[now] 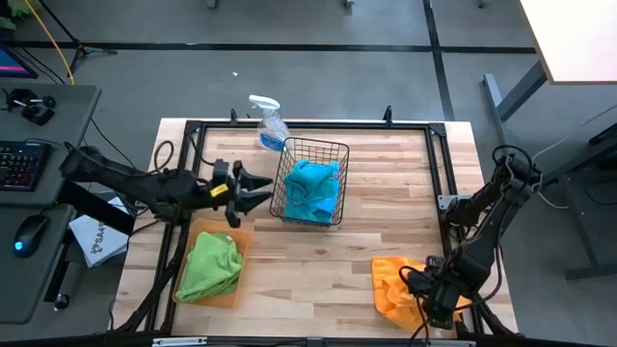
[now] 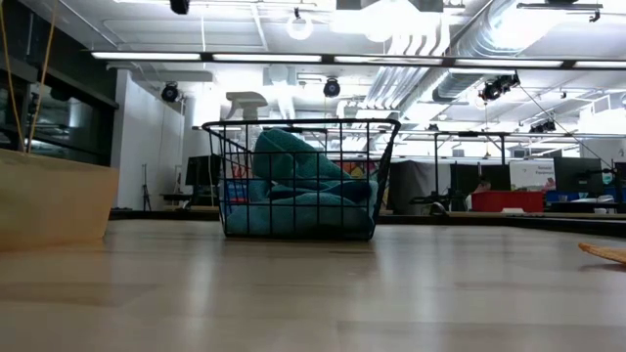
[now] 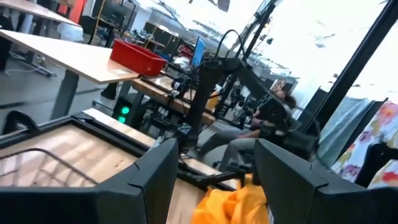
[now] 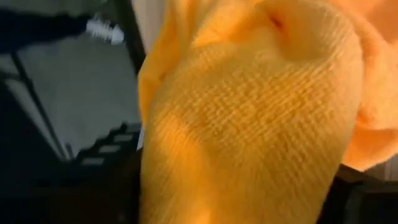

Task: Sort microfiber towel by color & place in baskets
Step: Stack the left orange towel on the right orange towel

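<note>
On the table's left side, a green towel (image 1: pixel 210 267) lies bunched in the orange bin (image 1: pixel 231 295), near the front edge. Just behind it the left gripper (image 1: pixel 260 190) hovers above the wood with its fingers (image 3: pixel 155 180) spread apart and nothing between them, pointing toward the black wire basket (image 1: pixel 310 183). That basket stands upright at the middle of the table and holds crumpled teal towels (image 1: pixel 312 191); a clear spray bottle (image 1: pixel 270 125) stands just behind it at the far edge. At the front right corner an orange towel (image 1: pixel 393 282) lies heaped on the bare table, and the right gripper (image 1: pixel 436 310) sits low at its right edge, against the cloth; its fingers are parted.
</note>
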